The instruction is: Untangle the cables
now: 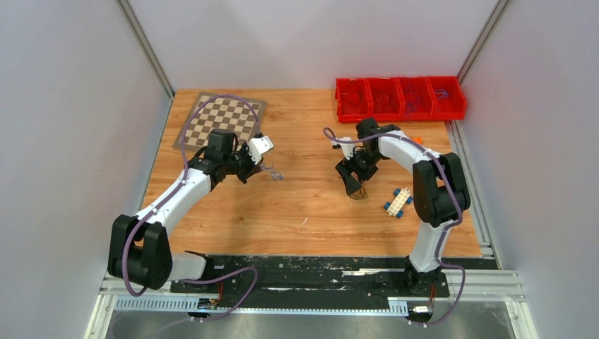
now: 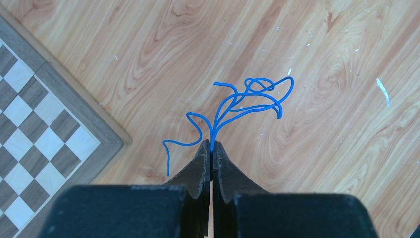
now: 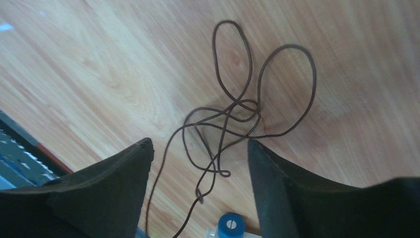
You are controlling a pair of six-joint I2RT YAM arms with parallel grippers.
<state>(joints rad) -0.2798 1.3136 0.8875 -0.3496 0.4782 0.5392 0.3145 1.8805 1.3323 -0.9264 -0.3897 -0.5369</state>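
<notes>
My left gripper [image 2: 212,145] is shut on a thin blue cable [image 2: 247,101], whose squiggly loops fan out over the wood beyond the fingertips; in the top view the left gripper [image 1: 263,168] is left of centre with the blue cable [image 1: 273,173] trailing at its tip. My right gripper [image 3: 199,144] is open above a dark brown cable [image 3: 237,106] that lies looped on the table, strands running between the jaws without touching them. In the top view the right gripper [image 1: 351,185] points down at the brown cable [image 1: 360,193]. No red cable shows on the table.
A chessboard [image 1: 220,120] [image 2: 29,129] lies at the back left, its corner near the left gripper. Red bins [image 1: 400,98] stand at the back right. A white and blue block piece [image 1: 398,202] lies right of the right gripper, and its blue stud [image 3: 230,225] shows between the jaws.
</notes>
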